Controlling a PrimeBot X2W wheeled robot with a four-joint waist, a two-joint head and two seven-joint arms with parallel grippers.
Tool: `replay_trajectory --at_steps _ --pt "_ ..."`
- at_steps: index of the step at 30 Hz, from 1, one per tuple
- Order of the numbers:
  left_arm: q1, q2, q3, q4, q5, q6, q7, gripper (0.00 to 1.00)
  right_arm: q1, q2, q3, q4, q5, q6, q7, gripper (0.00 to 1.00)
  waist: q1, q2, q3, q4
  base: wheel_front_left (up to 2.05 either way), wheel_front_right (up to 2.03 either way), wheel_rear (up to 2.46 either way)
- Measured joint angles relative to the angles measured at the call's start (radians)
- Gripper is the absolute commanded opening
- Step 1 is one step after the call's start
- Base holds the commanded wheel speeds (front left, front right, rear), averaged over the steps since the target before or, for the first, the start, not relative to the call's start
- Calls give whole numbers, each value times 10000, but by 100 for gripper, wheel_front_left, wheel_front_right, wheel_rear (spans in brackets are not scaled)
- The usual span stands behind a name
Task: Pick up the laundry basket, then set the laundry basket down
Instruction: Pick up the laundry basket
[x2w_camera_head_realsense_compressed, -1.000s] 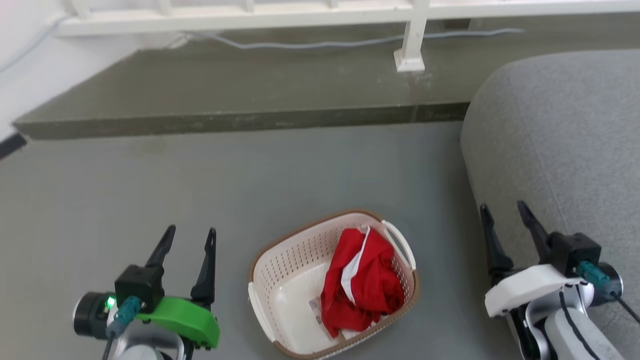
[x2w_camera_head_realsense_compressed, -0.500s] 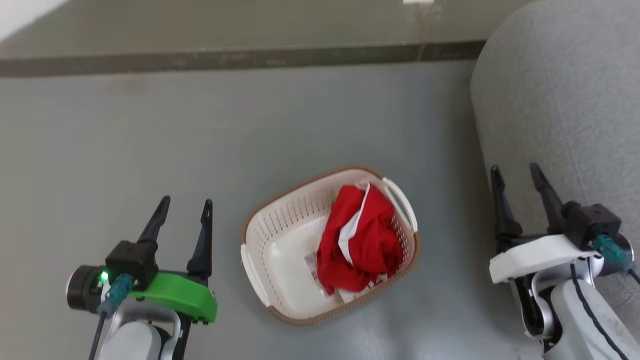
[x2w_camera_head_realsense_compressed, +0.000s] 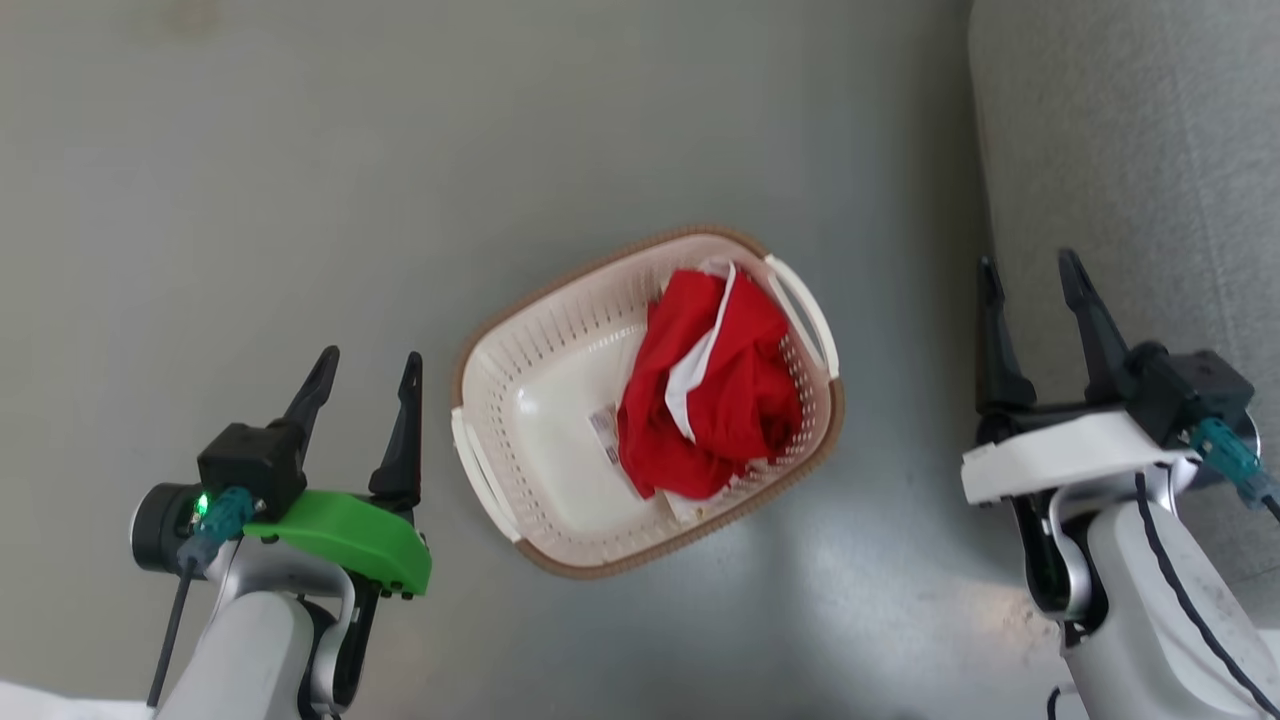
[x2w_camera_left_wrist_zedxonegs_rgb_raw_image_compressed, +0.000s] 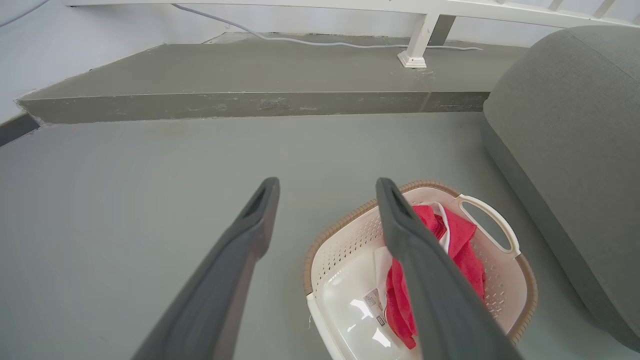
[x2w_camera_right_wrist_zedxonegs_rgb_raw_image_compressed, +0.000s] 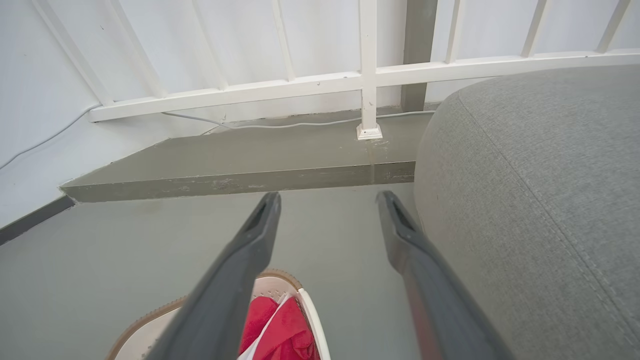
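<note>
The basket (x2w_camera_head_realsense_compressed: 548, 452) sits on the grey floor (x2w_camera_head_realsense_compressed: 250, 200), between the two arms and turned at a slant to the robot, with a crumpled red cloth (x2w_camera_head_realsense_compressed: 722, 392) heaped in its right half. One white handle (x2w_camera_head_realsense_compressed: 806, 312) faces up and to the right, toward the sofa (x2w_camera_head_realsense_compressed: 1120, 150); the other (x2w_camera_head_realsense_compressed: 478, 478) faces down and to the left. The left gripper (x2w_camera_head_realsense_compressed: 371, 356) hovers near that lower-left handle with its jaws spread and nothing between them. The right gripper (x2w_camera_head_realsense_compressed: 1028, 260) is also spread and empty, and hangs by the sofa's edge, apart from the basket. Neither touches the basket, so this looks like the approach before the pick-up, and the lift has not begun. The next move probably calls for each arm to come inward and down to its own handle, with the wrists turned to match the basket's slant. Each pair of fingers would have to straddle its handle bar before closing. If only one side closes first, the light basket could tip or slide.
</note>
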Motion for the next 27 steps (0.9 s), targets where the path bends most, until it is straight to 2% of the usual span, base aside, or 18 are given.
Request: replay_trajectory --at_steps 7,17,27 --pt "-299 -217 -8 704 -477 -332 485 100 -506 117 105 -209 -192 0 -25 100 0 0 998 -136 0 0 0" --pt "-1341 -222 130 2105 -1093 -777 1037 100 -1325 364 211 -464 -380 -13 -27 100 1 0 2544 -371 0 0 0" --pt "-2052 -205 366 3384 -1419 -1127 1346 100 -1751 497 324 -474 -420 -13 -27 100 1 0 3491 -731 0 0 0"
